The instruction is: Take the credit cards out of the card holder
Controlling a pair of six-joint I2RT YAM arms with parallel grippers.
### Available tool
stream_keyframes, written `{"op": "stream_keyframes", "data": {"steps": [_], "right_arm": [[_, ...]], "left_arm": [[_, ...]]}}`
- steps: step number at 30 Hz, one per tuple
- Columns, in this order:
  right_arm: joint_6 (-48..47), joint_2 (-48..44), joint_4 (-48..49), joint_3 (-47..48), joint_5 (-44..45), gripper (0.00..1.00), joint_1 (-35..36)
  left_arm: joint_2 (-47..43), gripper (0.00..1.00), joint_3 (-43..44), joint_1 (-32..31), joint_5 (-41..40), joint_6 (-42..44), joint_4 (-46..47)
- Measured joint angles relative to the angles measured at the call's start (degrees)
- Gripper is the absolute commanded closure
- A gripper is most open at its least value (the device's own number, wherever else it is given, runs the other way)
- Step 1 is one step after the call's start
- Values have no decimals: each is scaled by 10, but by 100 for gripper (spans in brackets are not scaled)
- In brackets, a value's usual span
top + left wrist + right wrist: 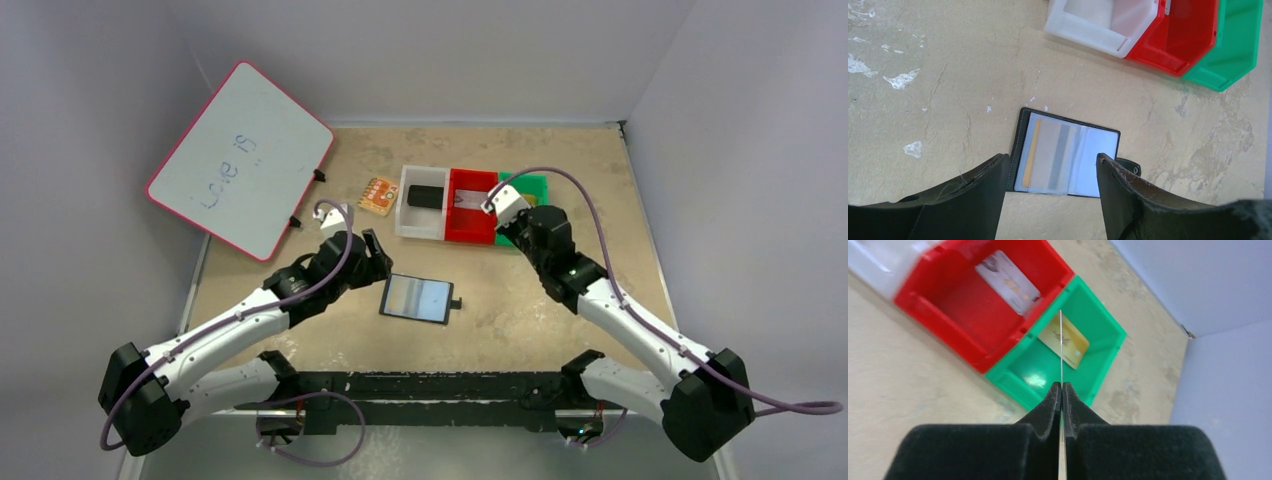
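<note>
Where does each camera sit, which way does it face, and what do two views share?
Top: above and behind, facing down on the table; left arm, right arm show.
Left wrist: faces down on the open wallet; its open fingers show.
Right wrist: faces red bin and green bin; its shut fingers pinch a thin card.
Shared: both bins, in all three.

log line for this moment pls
left gripper open over wallet | right gripper shut on card near green bin | wallet open, cards inside

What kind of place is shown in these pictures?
Probably a robotics lab test cell: a left arm and right arm are bolted to a worn table, plain grey walls enclose it, and a whiteboard sits aside.
</note>
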Motion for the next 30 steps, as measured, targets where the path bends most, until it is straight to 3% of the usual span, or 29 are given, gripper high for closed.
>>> {"op": "stream_keyframes", "data": {"steps": [7,15,30], "right_arm": [[-87,54,-12,42,-95,100,-130],[-165,140,-37,83,-183,100,-179],[-266,269,-57,162,-237,100,-206]], "left_arm": [[-14,36,0,0,0,0,-3],[-22,35,0,0,0,2,-19],[-50,33,0,0,-10,22,-62]]}}
